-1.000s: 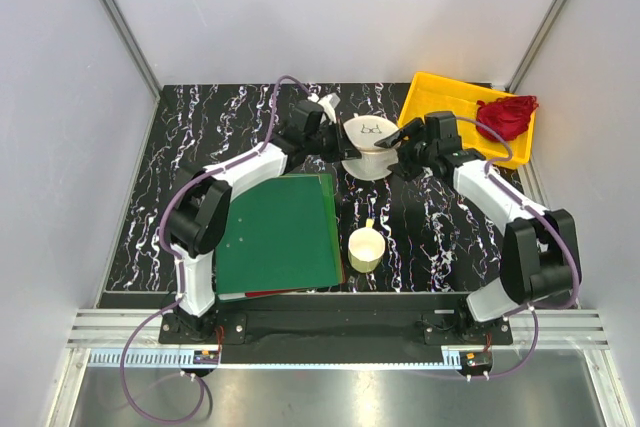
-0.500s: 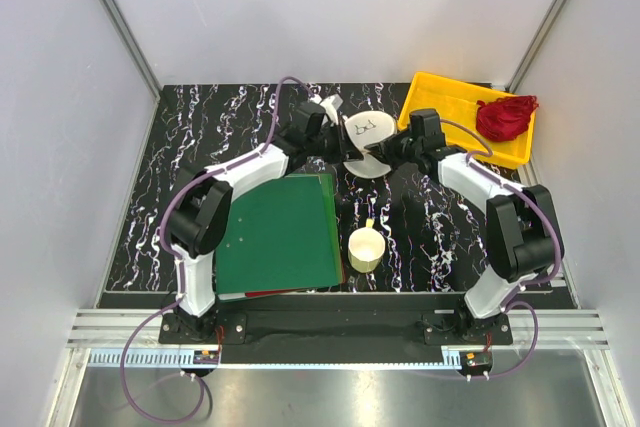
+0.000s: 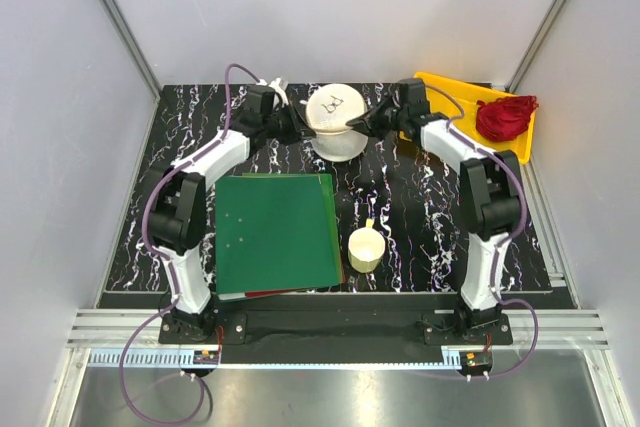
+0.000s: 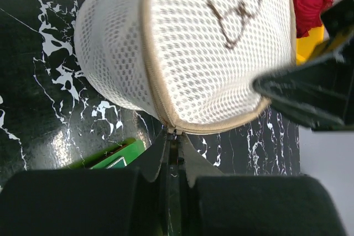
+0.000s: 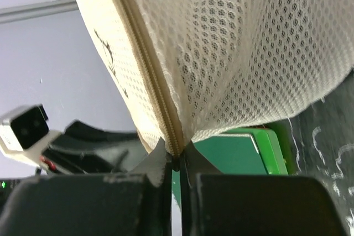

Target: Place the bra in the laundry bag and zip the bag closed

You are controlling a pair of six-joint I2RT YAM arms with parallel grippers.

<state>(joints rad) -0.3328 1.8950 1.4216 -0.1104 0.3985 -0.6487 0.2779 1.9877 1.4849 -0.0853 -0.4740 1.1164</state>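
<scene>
Top external view: the round cream-white mesh laundry bag [image 3: 335,112] is held up, tilted, over the back of the black marbled worktop [image 3: 420,217], strung between 2 arms. The left gripper [image 4: 172,145] has its jaws clenched on the rim zipper seam. The right gripper [image 5: 176,161] pinches that seam opposite, jaws shut tight, likely tensioning the rim so the zip runs. The soft black fabric bra shows nowhere; the mesh hides the inside, and the slider can't be made out.

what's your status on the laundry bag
Left fingers, right fingers shut on laundry bag rim, opposite sides. Bag tilted between them. No bra in sight.
</scene>
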